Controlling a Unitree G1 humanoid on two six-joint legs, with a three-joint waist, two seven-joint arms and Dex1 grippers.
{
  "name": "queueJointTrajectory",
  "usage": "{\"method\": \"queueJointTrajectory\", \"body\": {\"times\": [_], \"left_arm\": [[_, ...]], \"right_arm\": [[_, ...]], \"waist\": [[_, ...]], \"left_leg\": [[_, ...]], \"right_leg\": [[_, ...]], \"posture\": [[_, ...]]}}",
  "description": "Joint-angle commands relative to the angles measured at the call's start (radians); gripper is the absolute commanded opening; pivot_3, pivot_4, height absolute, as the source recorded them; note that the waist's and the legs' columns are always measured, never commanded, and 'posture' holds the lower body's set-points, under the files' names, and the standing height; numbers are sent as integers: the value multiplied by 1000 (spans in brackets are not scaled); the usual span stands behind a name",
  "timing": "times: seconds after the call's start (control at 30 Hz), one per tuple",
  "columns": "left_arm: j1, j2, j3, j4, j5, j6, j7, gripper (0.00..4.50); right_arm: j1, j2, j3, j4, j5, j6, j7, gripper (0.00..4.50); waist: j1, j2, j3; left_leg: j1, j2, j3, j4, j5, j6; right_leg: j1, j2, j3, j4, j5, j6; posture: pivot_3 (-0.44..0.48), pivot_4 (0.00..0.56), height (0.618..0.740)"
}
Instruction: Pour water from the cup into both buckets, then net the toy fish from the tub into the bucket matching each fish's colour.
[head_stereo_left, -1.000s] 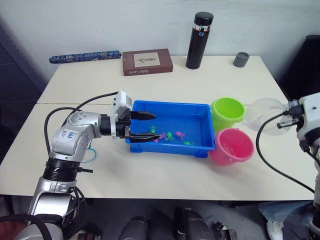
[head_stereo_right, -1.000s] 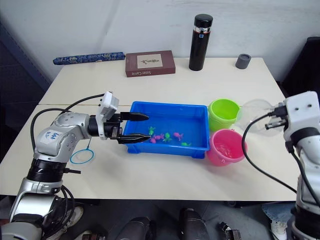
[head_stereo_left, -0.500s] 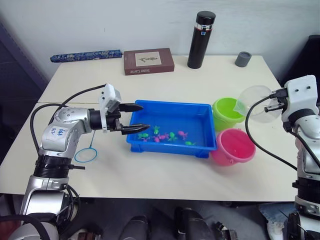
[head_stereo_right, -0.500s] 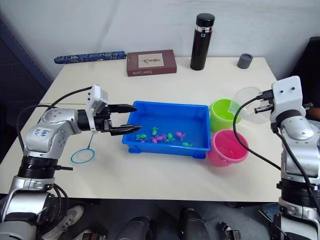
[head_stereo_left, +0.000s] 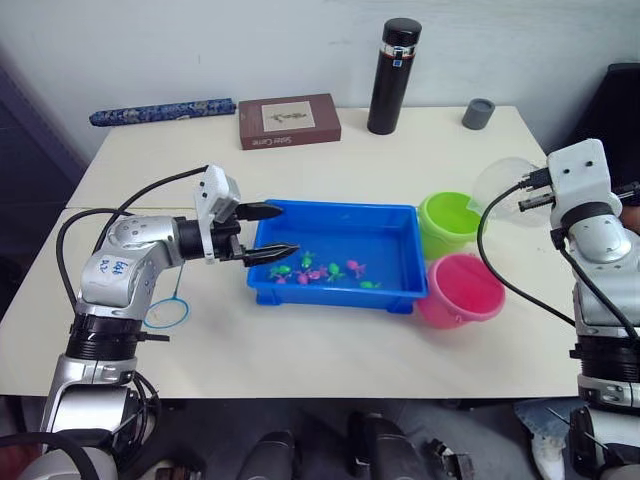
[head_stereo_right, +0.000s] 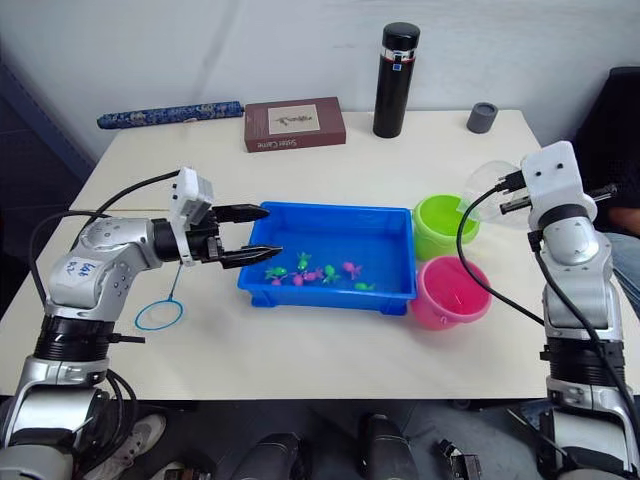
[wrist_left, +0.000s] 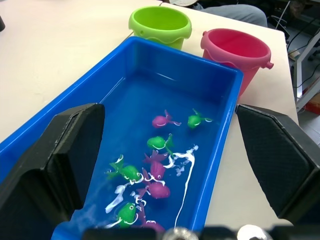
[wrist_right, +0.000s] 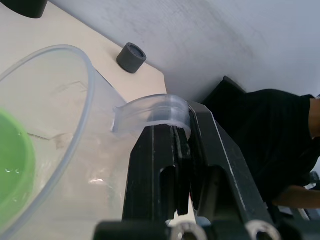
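My right gripper (wrist_right: 170, 135) is shut on the handle of the clear cup (head_stereo_left: 500, 185), which lies tipped on its side in the air just right of the lime green bucket (head_stereo_left: 450, 215). The pink bucket (head_stereo_left: 460, 290) stands in front of the green one. Both touch the right end of the blue tub (head_stereo_left: 340, 215). Several small pink and green toy fish (head_stereo_left: 320, 270) float in it. My left gripper (head_stereo_left: 290, 230) hangs open over the tub's left end, holding nothing. The net (head_stereo_left: 165, 313) lies on the table under my left arm.
Along the back of the table stand a black flask (head_stereo_left: 392, 75), a brown book (head_stereo_left: 288, 120), a grey cap (head_stereo_left: 478, 113) and a blue patterned roll (head_stereo_left: 160, 110). A person in dark clothes (head_stereo_right: 625, 150) sits off the table's right edge.
My right gripper has swung inward with the cup, bringing it closer to the green bucket. The left gripper stays open at the tub's left end. The camera has shifted.
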Motion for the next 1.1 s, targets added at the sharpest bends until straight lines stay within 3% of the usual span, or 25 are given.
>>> {"method": "queueJointTrajectory", "body": {"times": [0.03, 1.1], "left_arm": [[9, 1, 22, -47, -21, 4, 8, 4500], [21, -13, 14, -75, -23, 5, 11, 4500]], "right_arm": [[-30, -29, 17, -9, -60, -72, -38, 38], [-38, -74, 165, -2, -376, -289, -119, 38]], "waist": [[-2, 0, 0], [-2, 0, 0]], "left_leg": [[0, 0, 0, 0, 0, 0], [0, 0, 1, 0, 0, 0]], "right_leg": [[0, 0, 0, 0, 0, 0], [0, 0, 1, 1, 0, 0]], "posture": [[0, 150, 739], [0, 150, 739]]}}
